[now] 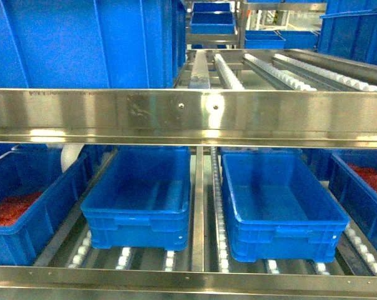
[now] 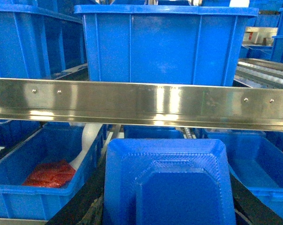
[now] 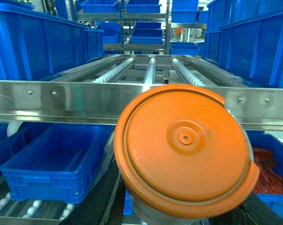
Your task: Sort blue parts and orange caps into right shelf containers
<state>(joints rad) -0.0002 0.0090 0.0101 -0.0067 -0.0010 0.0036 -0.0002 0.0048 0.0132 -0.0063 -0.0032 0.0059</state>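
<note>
Evidently clamped already: small bright-blue plastic wedge block [image 2: 169,187], bottom centre of left wrist view; orange ridged plastic cap [image 3: 186,152], lower centre of right wrist view. Probably light, stiff, slippery; best pinched across flat faces or rim. Jaws themselves hidden. Empty blue bins [image 1: 276,206] lower centre.

A shiny horizontal stainless-steel rail [image 1: 188,117] is spanning nine to three o'clock, leaving open passage underneath toward two open-topped blue plastic bins [image 1: 141,194].
</note>
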